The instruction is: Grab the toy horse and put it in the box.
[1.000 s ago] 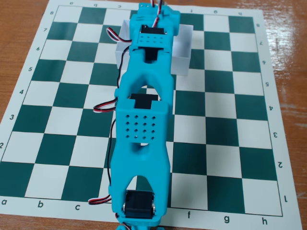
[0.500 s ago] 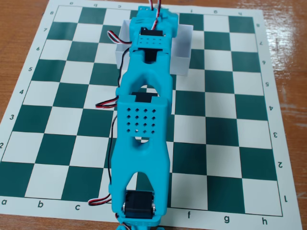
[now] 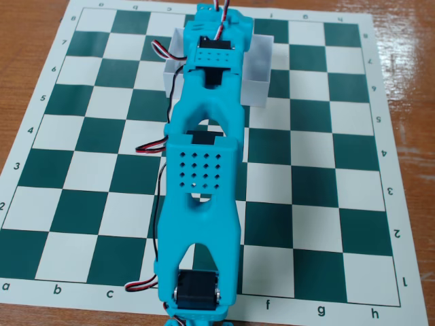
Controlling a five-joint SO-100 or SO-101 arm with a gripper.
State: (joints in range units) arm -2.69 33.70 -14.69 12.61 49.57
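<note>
Stretching from the bottom edge of the view up to the far side of the chessboard (image 3: 306,170), the turquoise arm (image 3: 204,183) lies long over the middle columns. Its far end, where the hand (image 3: 216,15) sits, is above the box (image 3: 262,78) near the top of the picture. The fingers of the hand are hidden behind the wrist block and its black motor (image 3: 216,49), so I cannot tell how far the hand is open, or whether it has hold of something.

The box is white, with thin low walls, and it is directly under and around the hand end of the arm. Only its ends show, one on each side of the wrist, with part of the inside; the middle is covered by the arm.

The toy horse cannot be seen in this view. It may be under the arm or in the hand, but the picture does not show which.

Red, white and black cables (image 3: 158,144) hang along the left side of the arm. The chessboard rests on a wooden table (image 3: 27,41).
</note>
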